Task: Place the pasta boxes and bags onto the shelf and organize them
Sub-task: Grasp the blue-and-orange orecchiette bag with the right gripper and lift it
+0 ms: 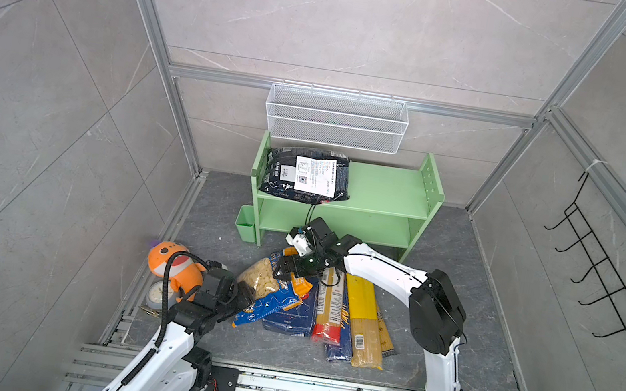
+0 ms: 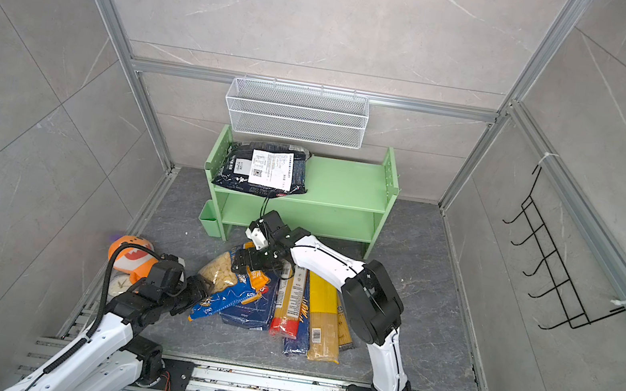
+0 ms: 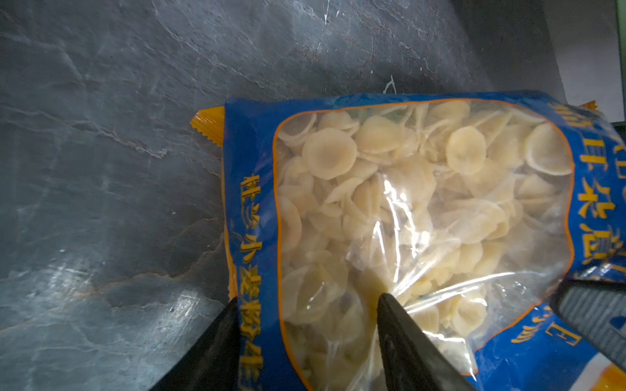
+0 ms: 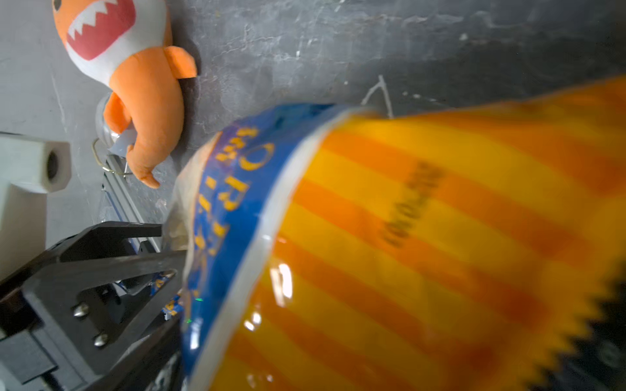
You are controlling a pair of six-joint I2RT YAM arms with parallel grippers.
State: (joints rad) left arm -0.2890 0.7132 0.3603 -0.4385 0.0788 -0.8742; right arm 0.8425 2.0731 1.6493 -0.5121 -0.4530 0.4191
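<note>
Shelf (image 1: 383, 190): far centre, against the wall. The upper tier carries one item at its left end and is otherwise bare. The lower tier is bare as far as visible.
Black bag (image 1: 306, 174): lies flat on the upper tier at the left end, label up. Counts as placed.
Wide box (image 1: 291, 315): on the floor (image 1: 454, 310), near centre, mostly covered by the shell bag. Not shelved.
Shell bag (image 1: 272, 287): lies across the wide box, slanting from near left to far. Judged to be the item in hand.
Spaghetti packs (image 1: 366, 322): three, side by side on the floor just right of the wide box, running near to far. Not shelved.
Narrow box (image 1: 339, 347): among the packs, partly under them. Not shelved.
Left gripper (image 3: 308, 298): jaws straddle the shell bag's near-left edge, one finger on the clear window. Whether they pinch it cannot be told.
Right gripper (image 1: 285, 270): jaws closed on the shell bag's far part, pinching it; holding.
Tally: one of seven items shelved, six left. Judged an early stage.
</note>
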